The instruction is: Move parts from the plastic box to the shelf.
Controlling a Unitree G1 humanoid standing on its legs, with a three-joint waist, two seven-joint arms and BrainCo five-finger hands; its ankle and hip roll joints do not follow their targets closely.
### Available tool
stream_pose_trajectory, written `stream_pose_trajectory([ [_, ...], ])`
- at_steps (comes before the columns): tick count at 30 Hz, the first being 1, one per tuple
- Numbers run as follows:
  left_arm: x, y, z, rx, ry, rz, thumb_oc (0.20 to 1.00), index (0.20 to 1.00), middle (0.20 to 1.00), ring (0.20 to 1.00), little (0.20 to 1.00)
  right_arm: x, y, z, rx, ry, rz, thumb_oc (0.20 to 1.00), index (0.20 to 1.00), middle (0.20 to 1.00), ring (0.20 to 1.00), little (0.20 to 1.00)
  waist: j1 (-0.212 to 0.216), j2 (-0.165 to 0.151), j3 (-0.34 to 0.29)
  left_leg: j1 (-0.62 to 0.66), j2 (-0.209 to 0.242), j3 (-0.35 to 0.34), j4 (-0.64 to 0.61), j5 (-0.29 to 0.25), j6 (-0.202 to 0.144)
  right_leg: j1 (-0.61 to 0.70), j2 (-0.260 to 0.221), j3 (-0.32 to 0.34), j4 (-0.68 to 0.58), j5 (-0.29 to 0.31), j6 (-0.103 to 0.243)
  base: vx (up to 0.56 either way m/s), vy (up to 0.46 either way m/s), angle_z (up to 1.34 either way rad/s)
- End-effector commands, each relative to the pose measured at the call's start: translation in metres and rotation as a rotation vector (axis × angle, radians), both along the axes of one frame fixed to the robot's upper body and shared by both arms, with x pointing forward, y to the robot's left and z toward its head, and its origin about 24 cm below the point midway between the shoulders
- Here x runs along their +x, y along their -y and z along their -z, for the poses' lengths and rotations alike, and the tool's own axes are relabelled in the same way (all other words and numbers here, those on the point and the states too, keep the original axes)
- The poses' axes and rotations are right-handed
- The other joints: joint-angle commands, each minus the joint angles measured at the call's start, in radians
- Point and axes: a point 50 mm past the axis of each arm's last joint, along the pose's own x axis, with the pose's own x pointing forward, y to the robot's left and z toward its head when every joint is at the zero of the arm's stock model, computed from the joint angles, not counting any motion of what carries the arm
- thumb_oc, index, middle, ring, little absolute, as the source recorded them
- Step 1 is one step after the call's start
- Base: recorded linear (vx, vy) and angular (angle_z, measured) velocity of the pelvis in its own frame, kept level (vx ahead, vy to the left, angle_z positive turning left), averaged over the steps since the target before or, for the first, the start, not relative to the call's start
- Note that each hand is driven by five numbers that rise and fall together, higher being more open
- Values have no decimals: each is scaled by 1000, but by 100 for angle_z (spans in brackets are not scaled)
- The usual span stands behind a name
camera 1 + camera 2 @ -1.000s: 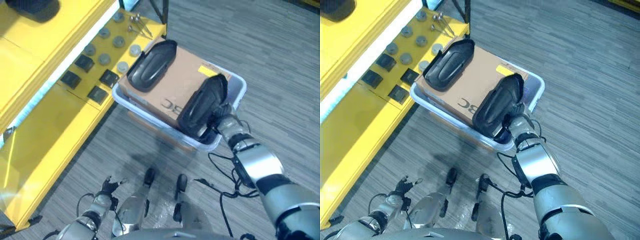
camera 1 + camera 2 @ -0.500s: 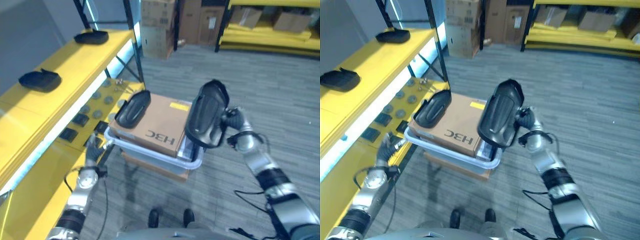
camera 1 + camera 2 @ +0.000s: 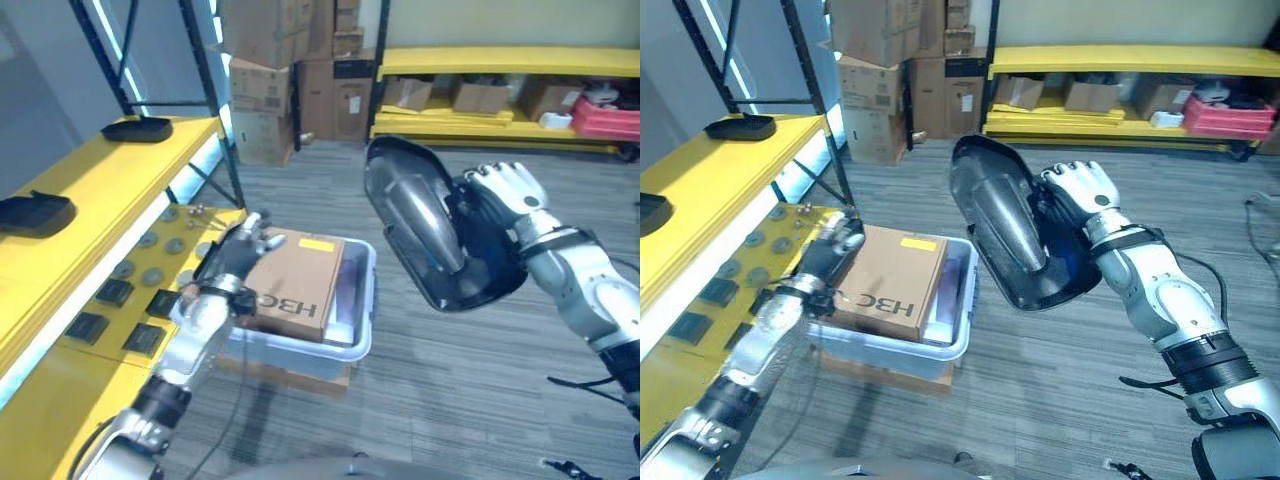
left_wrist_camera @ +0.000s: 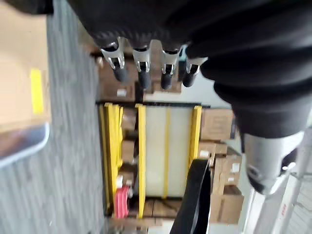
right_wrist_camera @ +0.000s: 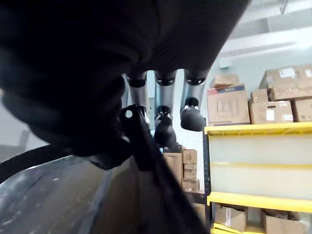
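Beside the yellow shelf (image 3: 90, 190), my right hand (image 3: 505, 195) has lifted its gripped black part (image 3: 430, 235) clear of the plastic box (image 3: 345, 335), ready to shelve; left hand (image 3: 235, 262), fingers relaxed, has reached the cardboard box (image 3: 300, 285).

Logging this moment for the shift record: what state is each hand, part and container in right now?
Right hand: shut on a black part, held up clear of the plastic box.
Left hand: fingers relaxed, moving over the second black part on the cardboard box.
Plastic box: on another cardboard box, holding the cardboard box.
Shelf: two black parts already lie on top.
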Motion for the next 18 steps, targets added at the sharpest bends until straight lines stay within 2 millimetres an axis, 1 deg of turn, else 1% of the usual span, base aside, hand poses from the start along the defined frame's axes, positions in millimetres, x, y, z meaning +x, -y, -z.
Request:
stream_pose_trajectory([
  [1,11,25,6,-172,-129,61,1000,1000,1000,1000,1000,5,-15,-27,-57,129,-58,200,200,200,200,200,20,-52,-84,-23,67,42,15,-11,-71,45,-63,16,87,-143,65,-7,-12,-13],
  [2,11,25,6,-173,-128,61,1000,1000,1000,1000,1000,6,-15,-27,-58,130,-58,200,200,200,200,200,20,-51,-83,-23,68,43,15,-11,-71,45,-63,16,87,-143,65,-11,-9,-10],
  [4,12,35,10,-185,-165,69,1000,1000,1000,1000,1000,7,-21,-28,-48,150,-79,200,200,200,200,200,11,-51,-85,-20,71,47,15,-11,-72,41,-60,22,93,-145,65,-9,-3,-14],
  [6,12,47,17,-213,-224,56,1000,1000,1000,1000,1000,9,-28,-28,-56,163,-97,200,200,200,200,200,4,-53,-83,-18,73,50,15,-10,-73,38,-55,25,104,-147,62,-18,-6,-9],
  [9,12,57,22,-216,-255,54,1000,1000,1000,1000,1000,12,-41,-28,-74,178,-132,200,200,200,200,200,-2,-54,-81,-15,75,55,15,-11,-73,37,-52,30,106,-148,61,-8,0,-2],
  [11,9,68,23,-230,-280,94,1000,1000,1000,1000,1000,14,-50,-28,-75,183,-161,200,200,200,200,200,-7,-54,-80,-15,76,56,15,-12,-72,35,-52,32,106,-147,61,0,0,0],
  [13,7,75,19,-240,-272,145,1000,1000,1000,1000,1000,15,-58,-24,-75,164,-190,200,200,200,200,200,-7,-55,-78,-17,75,56,16,-11,-72,33,-52,33,106,-146,62,0,0,0],
  [14,5,77,19,-264,-282,159,1000,1000,1000,1000,1000,15,-63,-24,-74,161,-213,200,200,200,200,200,-7,-57,-78,-17,75,57,16,-11,-72,32,-53,33,105,-145,62,-3,1,-3],
  [15,2,82,19,-287,-294,194,1000,1000,1000,1000,1000,15,-70,-20,-82,134,-248,200,200,200,200,200,-5,-59,-79,-18,75,57,16,-12,-72,31,-54,33,106,-145,62,0,0,0],
  [16,3,84,19,-280,-291,203,1000,1000,1000,1000,1000,15,-76,-16,-88,114,-270,200,200,200,200,200,-4,-60,-78,-20,74,56,16,-11,-72,30,-54,33,107,-144,62,0,0,0],
  [18,3,88,13,-319,-283,227,1000,1000,1000,1000,1000,15,-86,-14,-99,92,-312,200,200,200,200,200,-4,-62,-77,-21,74,53,15,-10,-73,30,-55,29,108,-145,62,0,0,0],
])
